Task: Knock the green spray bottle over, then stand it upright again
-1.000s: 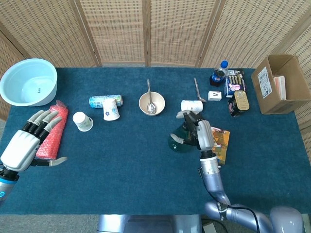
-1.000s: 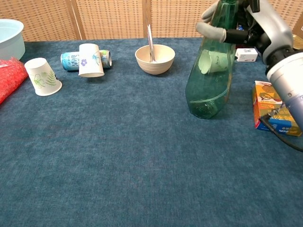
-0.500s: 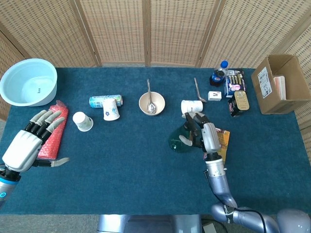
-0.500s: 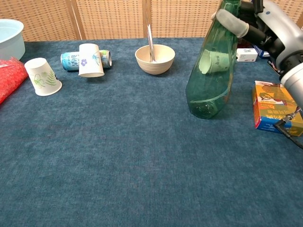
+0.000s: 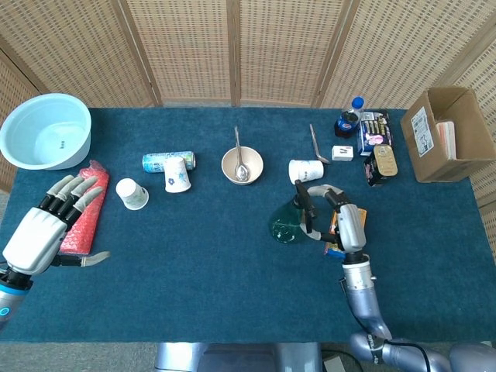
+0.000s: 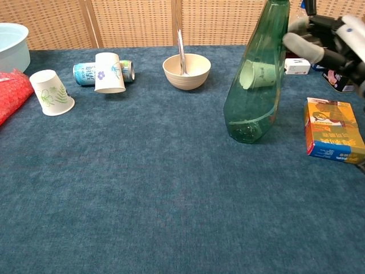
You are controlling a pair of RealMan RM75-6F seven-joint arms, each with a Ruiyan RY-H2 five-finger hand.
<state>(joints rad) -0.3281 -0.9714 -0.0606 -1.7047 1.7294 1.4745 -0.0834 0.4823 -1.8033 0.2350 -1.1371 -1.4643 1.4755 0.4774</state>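
Green and see-through, the spray bottle stands upright on the blue cloth of the surface, right of centre, with its base flat on the cloth and its top cut off by the upper edge of the chest view. From the head view the bottle sits just below a white paper cup lying on its side, which shows through the green plastic in the chest view.

To the right of the bottle neck is the right robot hand, fingers spread and holding nothing; a light fingertip lies close beside the bottle, and whether it touches cannot be told. In the head view this robot hand hangs over an orange and blue box that lies flat on the cloth beside the bottle.

Far to the left, the left robot hand is held with fingers apart and nothing in it, next to a red packet.

Further back sit a tan bowl with a spoon in it, a can on its side, two paper cups, and a pale blue basin at the left corner. At the right edge a cardboard box stands open, with a cluster of small packages and a dark bottle near it.
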